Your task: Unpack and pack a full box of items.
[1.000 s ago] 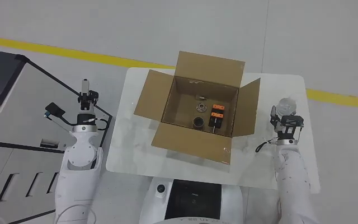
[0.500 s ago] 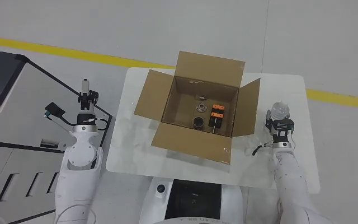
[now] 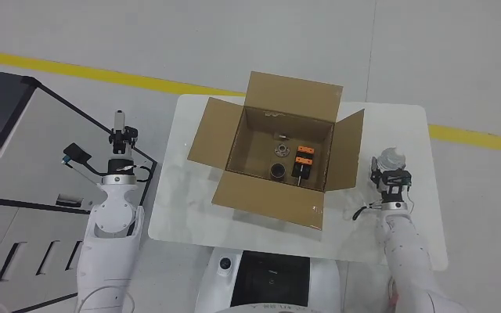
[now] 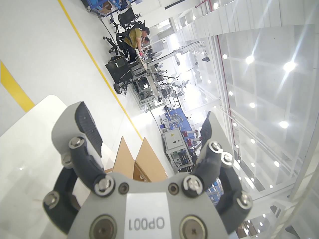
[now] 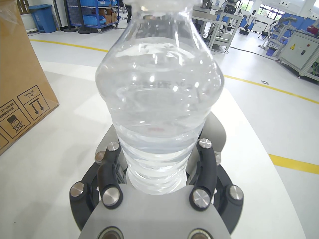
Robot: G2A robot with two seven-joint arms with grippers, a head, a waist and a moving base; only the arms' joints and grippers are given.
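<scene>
A white desk [image 3: 391, 117] carries an open cardboard box [image 3: 270, 196], its four flaps folded outward. Inside on the box floor lie an orange-and-black part [image 3: 303, 164], a dark ring [image 3: 277, 170] and a small round metal piece [image 3: 280, 147]. To the right of the box, over the desk, the right tool [image 3: 390, 176] is opening around the lower body of a clear water bottle [image 5: 159, 88] (upright, capped, nearly full). The left tool [image 4: 145, 123] hangs beyond the desk's left edge, released, its ridged fingers [image 4: 87, 125] spread wide with nothing between them.
</scene>
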